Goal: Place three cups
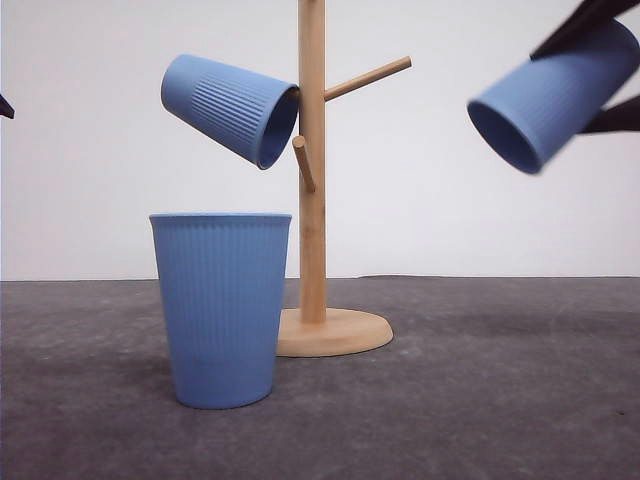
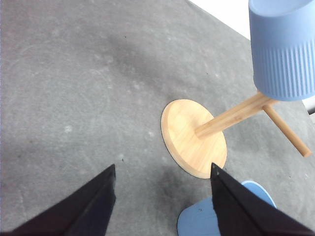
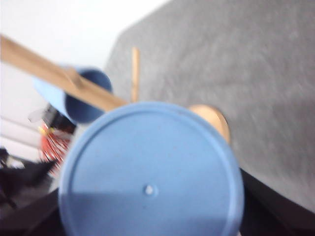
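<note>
A light wooden peg stand (image 1: pixel 312 170) rises upright from a round disc base (image 1: pixel 335 332) near the middle of the grey bench (image 1: pixel 500 400). One peg (image 1: pixel 367 78) slants up toward two o'clock from the post; a shorter peg (image 1: pixel 303 163) points up toward eleven o'clock. Behind the bench, at twelve o'clock, stands a plain white wall (image 1: pixel 100 180).

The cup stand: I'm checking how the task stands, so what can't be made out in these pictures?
- Peg under the hung cup: front view, hidden inside the cup.
- Stand top: front view, cut off by the edge.
- Right gripper fingertips: right wrist view, hidden behind the held cup.
- Standing cup: left wrist view, partly hidden behind a finger.
</note>
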You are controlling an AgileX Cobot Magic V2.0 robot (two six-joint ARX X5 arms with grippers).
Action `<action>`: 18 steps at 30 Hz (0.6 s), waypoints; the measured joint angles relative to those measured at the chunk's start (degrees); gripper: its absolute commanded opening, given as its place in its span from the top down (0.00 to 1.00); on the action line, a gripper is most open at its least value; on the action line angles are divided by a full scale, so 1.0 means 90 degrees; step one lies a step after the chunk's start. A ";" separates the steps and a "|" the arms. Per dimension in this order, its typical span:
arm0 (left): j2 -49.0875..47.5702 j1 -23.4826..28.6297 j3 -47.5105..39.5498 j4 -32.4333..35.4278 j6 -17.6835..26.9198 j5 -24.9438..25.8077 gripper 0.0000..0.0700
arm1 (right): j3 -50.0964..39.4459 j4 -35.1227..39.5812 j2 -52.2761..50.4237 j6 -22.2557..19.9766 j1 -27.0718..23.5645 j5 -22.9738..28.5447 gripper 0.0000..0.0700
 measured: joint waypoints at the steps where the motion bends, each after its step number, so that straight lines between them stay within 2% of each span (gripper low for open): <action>1: 0.0000 0.0000 0.0000 0.0000 0.0000 -0.0006 0.50 | 0.0000 0.0319 0.0000 0.0285 0.0042 0.0013 0.42; 8: 0.0000 0.0000 0.0000 0.0001 0.0000 -0.0118 0.50 | 0.0000 0.2469 0.0108 0.2246 0.0379 0.0314 0.42; 11: 0.0000 0.0000 0.0000 0.0004 0.0000 -0.0123 0.50 | 0.0000 0.3058 0.0358 0.2867 0.0582 0.0332 0.42; 14: 0.0000 0.0000 0.0000 0.0004 0.0000 -0.0123 0.50 | 0.0000 0.3469 0.0609 0.3274 0.0878 0.0496 0.42; 18: 0.0000 0.0000 0.0000 0.0004 0.0001 -0.0123 0.50 | 0.0000 0.3536 0.0803 0.3449 0.1229 0.0765 0.42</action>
